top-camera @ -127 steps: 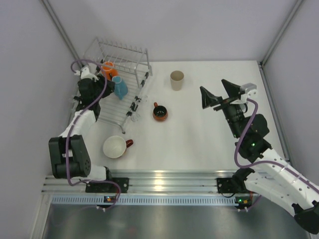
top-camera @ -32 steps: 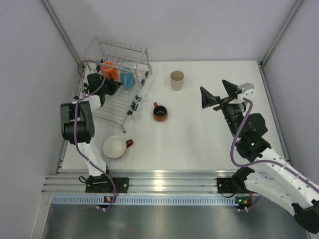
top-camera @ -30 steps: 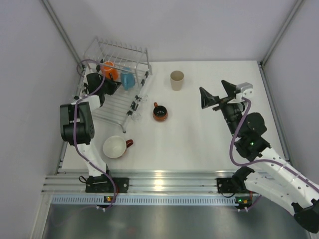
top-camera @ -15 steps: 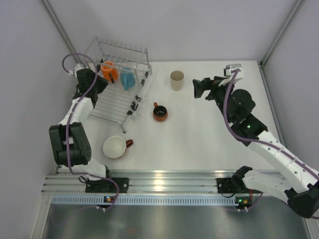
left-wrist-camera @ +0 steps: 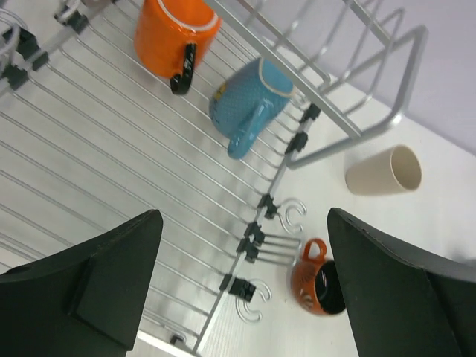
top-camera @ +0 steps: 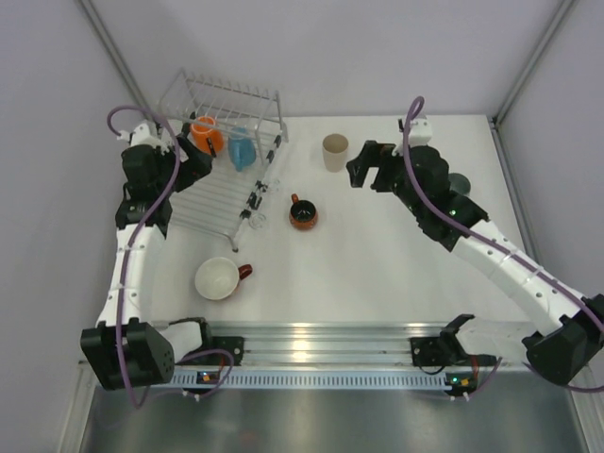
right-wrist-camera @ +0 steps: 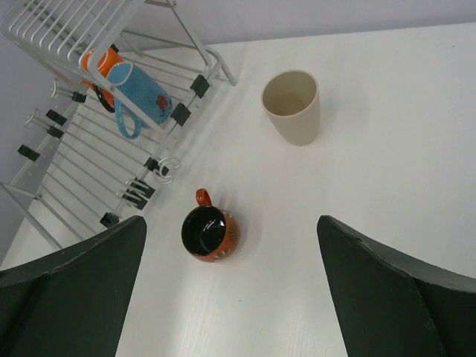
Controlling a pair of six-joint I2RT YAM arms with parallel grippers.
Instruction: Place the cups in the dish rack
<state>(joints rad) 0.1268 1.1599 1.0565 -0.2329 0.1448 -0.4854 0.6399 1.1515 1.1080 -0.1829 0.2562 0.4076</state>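
From the top view, the dish rack sits in the far left corner of the worktop, and two of the cups are already in it: the orange mug and the light blue mug, side by side at the rack's far end. At least four others are out on the worktop: the beige tumbler stands upright off to the right of the rack, the small dark mug with the red handle is just beside the rack's right edge, the wide white cup sits nearer the arm bases, below the rack, and a dark grey-green one is partly hidden behind the right arm. The left fingers hang at the rack's left side, close to the orange mug, and the right fingers are just right of the tumbler. The left wrist view looks down over the rack wires with both fingers spread wide and nothing between them. The orange and blue mugs lie tipped over on the wires up top, and the tumbler and dark mug show beyond the rack's edge. The right wrist view has its fingers wide apart too, also gripping nothing, hovering over bare worktop with the dark mug and the tumbler in between and ahead, and the rack off at upper left.
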